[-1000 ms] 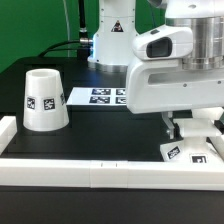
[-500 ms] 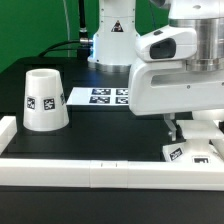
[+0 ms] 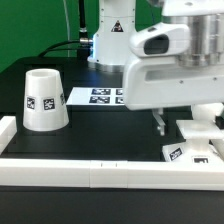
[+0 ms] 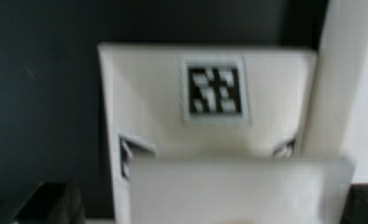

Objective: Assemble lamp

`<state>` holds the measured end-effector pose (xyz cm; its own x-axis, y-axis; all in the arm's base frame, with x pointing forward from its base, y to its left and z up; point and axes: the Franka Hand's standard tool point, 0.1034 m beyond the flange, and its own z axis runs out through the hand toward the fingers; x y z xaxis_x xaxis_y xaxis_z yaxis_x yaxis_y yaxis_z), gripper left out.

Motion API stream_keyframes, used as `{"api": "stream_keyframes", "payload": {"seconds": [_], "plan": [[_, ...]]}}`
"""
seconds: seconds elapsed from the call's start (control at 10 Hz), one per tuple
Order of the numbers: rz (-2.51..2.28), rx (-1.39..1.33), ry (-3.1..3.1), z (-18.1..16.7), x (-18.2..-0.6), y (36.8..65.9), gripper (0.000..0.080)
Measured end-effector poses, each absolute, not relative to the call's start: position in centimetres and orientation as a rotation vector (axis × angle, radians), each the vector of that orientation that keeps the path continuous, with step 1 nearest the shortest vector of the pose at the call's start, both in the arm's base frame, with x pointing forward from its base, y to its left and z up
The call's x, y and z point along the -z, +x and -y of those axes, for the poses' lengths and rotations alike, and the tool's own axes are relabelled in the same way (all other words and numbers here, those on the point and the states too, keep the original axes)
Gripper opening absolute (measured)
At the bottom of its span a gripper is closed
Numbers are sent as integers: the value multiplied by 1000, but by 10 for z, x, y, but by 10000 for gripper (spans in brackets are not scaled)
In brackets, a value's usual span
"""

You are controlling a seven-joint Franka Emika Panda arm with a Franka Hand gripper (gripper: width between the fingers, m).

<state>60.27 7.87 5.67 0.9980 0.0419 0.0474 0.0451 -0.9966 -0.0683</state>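
Hovering above the base — claw spread apart | base beside the white rail | shade well apart, at exterior view's left

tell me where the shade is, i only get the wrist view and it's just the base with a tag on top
observer: the shade stands on the table at the exterior view's left, wide end down, well apart from the base at the exterior view's right.
operator: anything else lying out there
observer: the marker board lies flat further back, behind the gap between the two.
operator: can you see a tag on the shade
observer: yes, several tags on its side wall face the exterior camera.
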Motion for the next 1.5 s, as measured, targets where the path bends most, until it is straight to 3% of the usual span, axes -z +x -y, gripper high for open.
{"api": "stream_keyframes", "payload": {"seconds": [0.4, 0.6, 1.1, 1.5], "plan": [[14, 21, -3049, -99, -79, 547, 698], [1, -12, -3047, -123, -81, 524, 698], [22, -87, -3051, -134, -78, 514, 698], [-4, -514, -3000, -144, -66, 502, 698]]}}
